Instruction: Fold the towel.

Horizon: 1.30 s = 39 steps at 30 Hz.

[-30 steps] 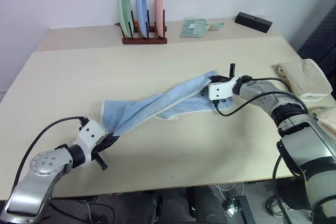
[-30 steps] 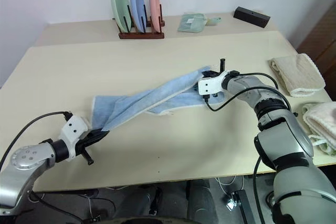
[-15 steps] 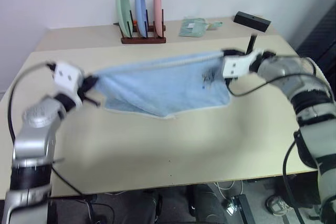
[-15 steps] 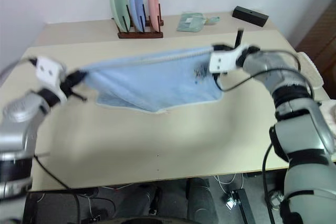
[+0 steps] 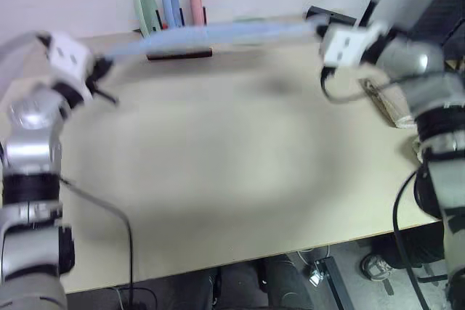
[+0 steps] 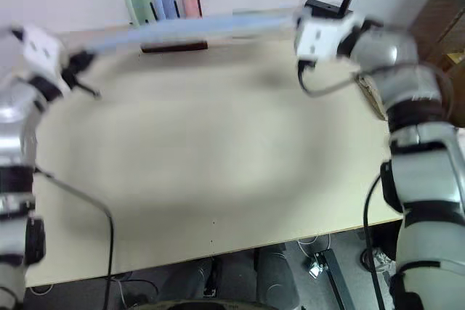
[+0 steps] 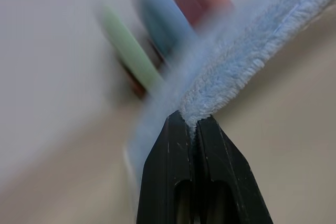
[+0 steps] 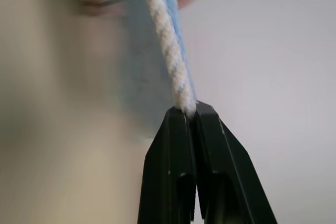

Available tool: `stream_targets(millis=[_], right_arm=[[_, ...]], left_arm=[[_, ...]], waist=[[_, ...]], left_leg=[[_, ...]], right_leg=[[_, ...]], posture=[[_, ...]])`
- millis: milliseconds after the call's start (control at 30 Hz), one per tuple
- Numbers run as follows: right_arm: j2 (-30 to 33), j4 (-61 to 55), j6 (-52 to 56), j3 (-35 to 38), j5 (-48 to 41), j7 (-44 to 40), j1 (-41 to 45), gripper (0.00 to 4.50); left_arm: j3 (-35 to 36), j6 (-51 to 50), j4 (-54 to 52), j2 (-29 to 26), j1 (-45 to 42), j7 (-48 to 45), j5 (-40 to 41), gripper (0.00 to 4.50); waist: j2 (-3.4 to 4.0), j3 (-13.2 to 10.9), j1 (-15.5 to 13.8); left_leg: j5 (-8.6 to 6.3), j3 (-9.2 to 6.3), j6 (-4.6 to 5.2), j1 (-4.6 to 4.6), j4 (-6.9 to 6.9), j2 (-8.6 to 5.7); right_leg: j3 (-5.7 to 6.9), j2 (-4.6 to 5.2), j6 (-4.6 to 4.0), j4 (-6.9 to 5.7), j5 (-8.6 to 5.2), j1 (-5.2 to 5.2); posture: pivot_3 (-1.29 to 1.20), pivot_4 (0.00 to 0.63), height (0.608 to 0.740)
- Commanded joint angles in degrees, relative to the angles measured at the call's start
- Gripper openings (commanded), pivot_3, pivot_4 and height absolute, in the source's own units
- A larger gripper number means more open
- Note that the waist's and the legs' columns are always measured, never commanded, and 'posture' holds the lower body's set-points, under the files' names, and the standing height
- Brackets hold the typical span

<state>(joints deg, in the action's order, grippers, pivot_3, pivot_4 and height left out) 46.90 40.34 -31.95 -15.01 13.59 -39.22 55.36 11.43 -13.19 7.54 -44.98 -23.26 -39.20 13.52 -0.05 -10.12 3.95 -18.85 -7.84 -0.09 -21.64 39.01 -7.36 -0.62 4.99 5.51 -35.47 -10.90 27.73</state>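
While both grippers' jaws clamp opposite ends, the long light blue terry towel (image 5: 211, 34) stretches taut above the beige surface (image 5: 232, 157).

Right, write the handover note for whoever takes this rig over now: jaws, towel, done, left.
Left gripper: jaws shut on one end of the towel.
Right gripper: jaws shut on the other end, at its whitish hem.
Towel: stretched taut between the two grippers, held up in the air over the far part of the table, in front of the plate rack; none of it visibly lies on the table.
Done: both ends gripped, towel lifted and spread out.
Left: no fold made yet. Probably lay it flat, then bring one end over the other.
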Motion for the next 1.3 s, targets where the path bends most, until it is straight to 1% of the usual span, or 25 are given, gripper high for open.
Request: stream_targets(millis=[33,100,133,233,300,367,467,533,667,733,800,867,1033,1167,1300], right_arm=[[4.61,-17.51,9.79,3.80,-9.51,-11.01,-10.02,0.06],[8.52,-27.88,17.19,5.37,-14.33,-16.87,-19.95,0.06],[10.70,-32.38,20.39,6.37,-16.77,-19.44,-24.32,0.06],[15.80,-41.65,28.87,10.15,-22.22,-24.19,-33.15,0.06],[18.59,-45.96,33.23,13.05,-25.04,-26.54,-37.76,0.06],[20.87,-48.96,36.63,15.56,-27.38,-28.70,-41.37,0.06],[23.42,-52.19,40.13,19.38,-30.03,-31.48,-45.91,0.06],[22.84,-51.26,39.64,19.77,-28.86,-30.48,-44.44,0.06],[19.21,-45.93,36.05,15.84,-24.12,-28.18,-36.60,0.06],[15.21,-40.67,32.98,12.52,-20.85,-26.70,-30.83,0.06],[11.49,-34.81,29.87,9.90,-17.61,-25.05,-25.79,0.06],[8.23,-27.42,25.95,6.95,-13.63,-23.37,-21.02,0.06],[2.60,-12.30,17.54,2.61,-7.35,-19.48,-12.78,0.06],[-2.05,-0.49,11.51,0.78,-4.66,-16.61,-7.32,0.06],[-3.93,5.79,7.33,0.05,-2.87,-15.58,-4.60,0.06]], left_arm=[[5.94,-5.62,-15.35,-3.95,10.47,-3.50,3.89,0.00],[9.18,-10.71,-23.57,-4.76,21.46,-5.73,6.25,0.00],[10.92,-13.02,-27.22,-5.15,26.56,-7.12,7.68,0.00],[15.40,-18.19,-35.18,-5.82,37.28,-10.35,11.54,0.00],[17.76,-20.36,-39.24,-6.19,43.17,-12.35,12.84,0.00],[19.60,-21.94,-41.83,-6.41,47.22,-13.88,13.89,0.00],[22.86,-23.99,-44.46,-6.04,51.29,-15.50,16.15,0.00],[23.69,-23.84,-44.04,-5.83,50.93,-14.93,16.22,0.00],[20.46,-22.44,-38.20,-6.06,44.66,-10.52,12.65,0.00],[17.81,-21.04,-33.87,-5.59,39.65,-7.96,10.68,0.00],[15.59,-19.27,-29.77,-4.97,35.15,-6.35,9.43,0.00],[11.98,-16.34,-25.23,-5.07,30.54,-5.32,6.83,0.00],[6.67,-13.67,-17.51,-4.28,22.59,-4.02,4.50,0.00],[2.72,-11.77,-13.91,-4.80,20.80,-4.81,1.99,0.00],[1.86,-11.28,-12.61,-5.01,21.36,-4.92,1.13,0.00]], waist=[[-0.01,-0.03,-0.44],[0.09,-0.03,-1.32],[0.16,-0.04,-1.63],[0.19,-0.08,-2.69],[0.18,-0.09,-3.38],[0.15,-0.10,-3.98],[0.09,-0.08,-4.75],[0.09,-0.08,-4.73],[0.10,-0.08,-4.68],[0.08,-0.06,-4.57],[0.00,-0.07,-4.55],[0.01,-0.07,-4.55],[0.01,-0.07,-4.56],[0.01,-0.07,-4.22],[0.01,-0.07,-3.64]], left_leg=[[0.00,0.02,0.00,-0.04,0.01,-0.01],[-0.01,0.05,0.00,0.00,0.06,0.00],[-0.03,0.15,0.01,0.23,0.01,0.00],[-0.08,0.22,0.11,0.57,0.05,0.00],[-0.13,0.28,0.18,0.65,0.12,0.04],[-0.37,0.29,0.56,1.33,0.11,0.14],[-0.40,0.36,0.61,1.44,0.13,0.16],[-0.40,0.37,0.61,1.42,0.15,0.16],[-0.40,0.43,0.59,1.45,0.14,0.19],[-0.40,0.43,0.57,1.45,0.13,0.22],[-0.29,0.48,0.25,1.47,0.12,0.27],[-0.25,0.49,0.13,1.39,0.12,0.28],[-0.27,0.52,0.11,1.27,0.11,0.27],[-0.28,0.52,0.10,1.26,0.09,0.28],[-0.29,0.51,0.08,1.23,0.04,0.29]], right_leg=[[-0.01,0.00,0.00,0.04,0.00,0.05],[-0.06,-0.01,-0.02,0.03,0.02,0.05],[-0.15,-0.03,-0.02,0.00,0.02,-0.11],[-0.19,-0.02,-0.02,0.04,0.02,-0.52],[-0.20,-0.04,-0.07,0.14,0.06,-0.67],[-0.15,-0.08,-0.07,0.30,0.04,-1.36],[-0.14,-0.09,-0.08,0.38,0.02,-1.53],[-0.13,-0.09,-0.07,0.39,0.03,-1.52],[-0.14,-0.10,-0.10,0.36,0.05,-1.49],[-0.14,-0.14,-0.09,0.37,0.05,-1.46],[-0.15,-0.22,-0.09,0.38,0.07,-1.43],[-0.18,-0.23,-0.10,0.36,0.08,-1.31],[-0.18,-0.25,-0.12,0.35,0.13,-1.16],[-0.19,-0.28,-0.12,0.34,0.14,-1.13],[-0.22,-0.31,-0.12,0.33,0.13,-1.06]], posture=[[0.00,0.150,0.735],[0.00,0.150,0.735],[0.00,0.150,0.735],[0.00,0.150,0.735],[0.00,0.150,0.735],[0.00,0.150,0.735],[0.00,0.150,0.735],[0.00,0.150,0.735],[0.00,0.150,0.735],[0.00,0.150,0.735],[0.00,0.150,0.735],[0.00,0.150,0.735],[0.00,0.150,0.735],[0.00,0.150,0.735],[0.00,0.150,0.735]])
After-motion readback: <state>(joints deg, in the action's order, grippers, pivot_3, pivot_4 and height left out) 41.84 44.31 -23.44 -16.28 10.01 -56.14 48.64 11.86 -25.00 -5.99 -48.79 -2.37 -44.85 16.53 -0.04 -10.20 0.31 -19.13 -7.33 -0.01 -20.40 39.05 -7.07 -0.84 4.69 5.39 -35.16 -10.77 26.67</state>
